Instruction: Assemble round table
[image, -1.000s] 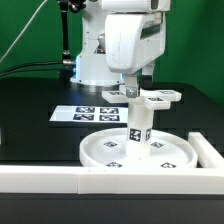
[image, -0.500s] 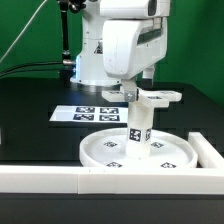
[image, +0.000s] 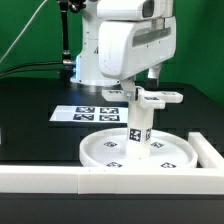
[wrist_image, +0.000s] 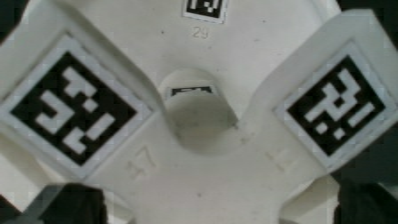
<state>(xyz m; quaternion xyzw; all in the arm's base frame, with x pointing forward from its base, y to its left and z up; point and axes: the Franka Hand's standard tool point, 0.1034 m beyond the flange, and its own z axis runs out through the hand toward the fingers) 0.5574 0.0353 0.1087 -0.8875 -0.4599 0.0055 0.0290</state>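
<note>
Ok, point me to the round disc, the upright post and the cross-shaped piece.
round disc (image: 100, 150): exterior view, bare floor of the disc toward that view's left.
post (image: 138, 128): exterior view, middle of its side.
cross-shaped piece (image: 160, 97): exterior view, arm on top of the post.

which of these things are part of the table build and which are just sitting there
Part of the build:
round disc
post, upright on the disc
cross-shaped piece, on top of the post
gripper, open

Just there:
marker board
white border wall
</note>
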